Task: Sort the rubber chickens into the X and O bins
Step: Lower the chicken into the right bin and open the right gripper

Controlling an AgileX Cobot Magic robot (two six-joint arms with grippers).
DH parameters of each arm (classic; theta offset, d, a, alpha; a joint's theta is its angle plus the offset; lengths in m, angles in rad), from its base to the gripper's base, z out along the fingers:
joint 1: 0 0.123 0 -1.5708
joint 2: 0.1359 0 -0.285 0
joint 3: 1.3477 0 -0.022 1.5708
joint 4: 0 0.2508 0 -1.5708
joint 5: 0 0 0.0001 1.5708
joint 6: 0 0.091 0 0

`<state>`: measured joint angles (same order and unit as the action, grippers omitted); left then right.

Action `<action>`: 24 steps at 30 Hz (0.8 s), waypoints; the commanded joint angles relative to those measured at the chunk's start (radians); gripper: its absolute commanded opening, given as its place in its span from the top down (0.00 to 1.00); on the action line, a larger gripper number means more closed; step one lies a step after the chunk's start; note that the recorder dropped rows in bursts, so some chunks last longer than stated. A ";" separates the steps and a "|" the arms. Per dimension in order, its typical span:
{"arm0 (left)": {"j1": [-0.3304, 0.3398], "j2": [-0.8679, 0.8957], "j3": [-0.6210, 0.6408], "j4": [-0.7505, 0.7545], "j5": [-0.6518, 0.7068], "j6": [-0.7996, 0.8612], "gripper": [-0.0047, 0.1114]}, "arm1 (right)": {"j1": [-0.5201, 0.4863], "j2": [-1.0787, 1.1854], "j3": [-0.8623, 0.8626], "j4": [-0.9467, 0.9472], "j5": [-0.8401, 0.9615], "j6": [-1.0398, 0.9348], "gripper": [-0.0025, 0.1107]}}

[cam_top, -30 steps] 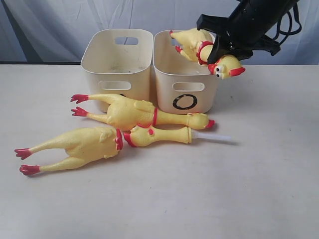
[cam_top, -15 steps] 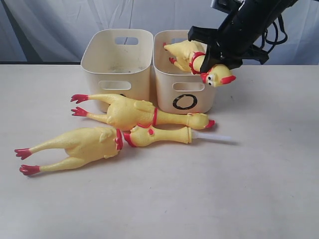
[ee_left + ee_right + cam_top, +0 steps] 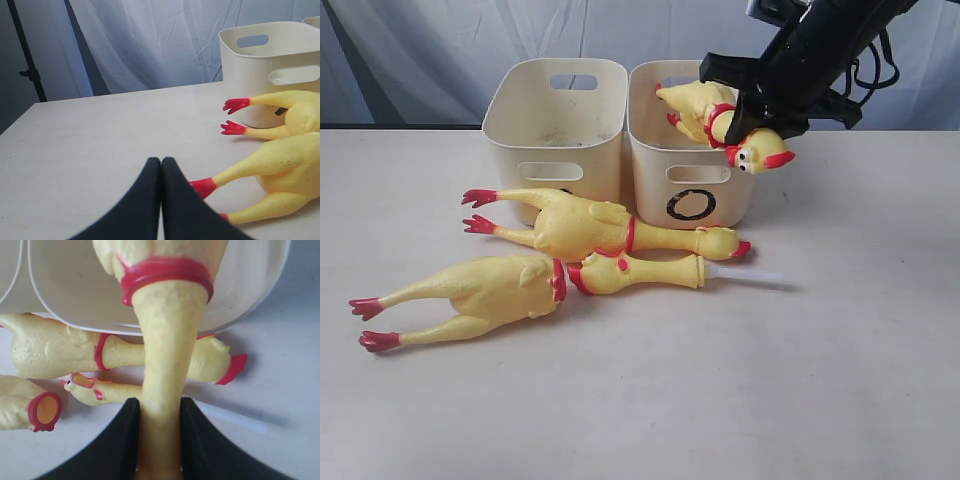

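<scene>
My right gripper (image 3: 752,112) (image 3: 160,402) is shut on the neck of a yellow rubber chicken (image 3: 712,108) (image 3: 169,340). It holds the chicken over the bin marked O (image 3: 690,205), with the body above the bin's opening and the head (image 3: 762,152) outside the front rim. The other cream bin (image 3: 555,120) stands to its left, its mark hidden behind a whole chicken (image 3: 600,228) lying on the table. A headless chicken body (image 3: 480,290) and its neck piece (image 3: 640,272) with a white tube (image 3: 750,274) lie in front. My left gripper (image 3: 161,162) is shut and empty beside the body's red feet (image 3: 202,187).
The cream table (image 3: 770,380) stretches in front and to the right. A grey curtain (image 3: 420,50) hangs behind the bins. A dark stand (image 3: 27,60) is at the table's far side in the left wrist view.
My right gripper came down a little with the chicken, keeping its body over the O bin. In the last half second it barely shifted.
</scene>
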<state>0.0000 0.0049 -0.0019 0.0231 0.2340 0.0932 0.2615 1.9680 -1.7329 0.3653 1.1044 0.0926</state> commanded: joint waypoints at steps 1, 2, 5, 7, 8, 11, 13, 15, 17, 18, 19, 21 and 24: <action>0.001 -0.005 0.002 0.001 -0.002 -0.003 0.96 | -0.001 -0.003 -0.011 0.005 -0.018 -0.004 0.98; 0.001 -0.005 0.002 0.001 -0.002 -0.003 0.96 | -0.001 -0.003 -0.011 0.005 -0.018 -0.004 0.98; 0.001 -0.005 0.002 0.001 -0.002 -0.003 0.96 | -0.001 -0.003 -0.011 0.014 -0.016 -0.004 0.80; 0.001 -0.005 0.002 0.005 -0.002 -0.003 0.96 | -0.001 -0.003 -0.011 0.031 -0.011 -0.004 0.64; 0.001 -0.005 0.002 0.005 -0.002 -0.003 0.96 | -0.001 -0.003 -0.011 0.031 -0.009 -0.004 0.56; 0.001 -0.005 0.002 0.005 -0.002 -0.003 0.96 | -0.001 -0.003 -0.011 0.033 0.003 -0.003 0.52; 0.001 -0.005 0.002 0.005 -0.002 -0.003 0.96 | -0.001 -0.003 -0.011 0.039 0.006 -0.003 0.52; 0.001 -0.005 0.002 0.005 -0.002 -0.003 0.96 | -0.001 -0.003 -0.011 0.052 0.016 -0.003 0.52; 0.001 -0.005 0.002 0.005 -0.002 -0.003 0.96 | -0.001 -0.005 -0.019 0.060 0.038 -0.003 0.52; 0.001 -0.005 0.002 0.005 -0.002 -0.003 0.96 | -0.001 -0.005 -0.033 0.064 0.060 -0.003 0.52; 0.001 -0.005 0.002 0.005 -0.002 -0.003 0.96 | -0.001 -0.005 -0.045 0.067 0.077 -0.003 0.52; 0.001 -0.005 0.002 0.005 -0.002 -0.003 0.96 | -0.001 -0.005 -0.072 0.079 0.116 -0.003 0.52; 0.001 -0.005 0.002 0.005 -0.002 -0.003 0.96 | -0.001 -0.008 -0.107 0.112 0.117 -0.003 0.52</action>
<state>0.0000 0.0049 -0.0019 0.0249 0.2340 0.0932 0.2615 1.9680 -1.8064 0.4392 1.2078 0.0926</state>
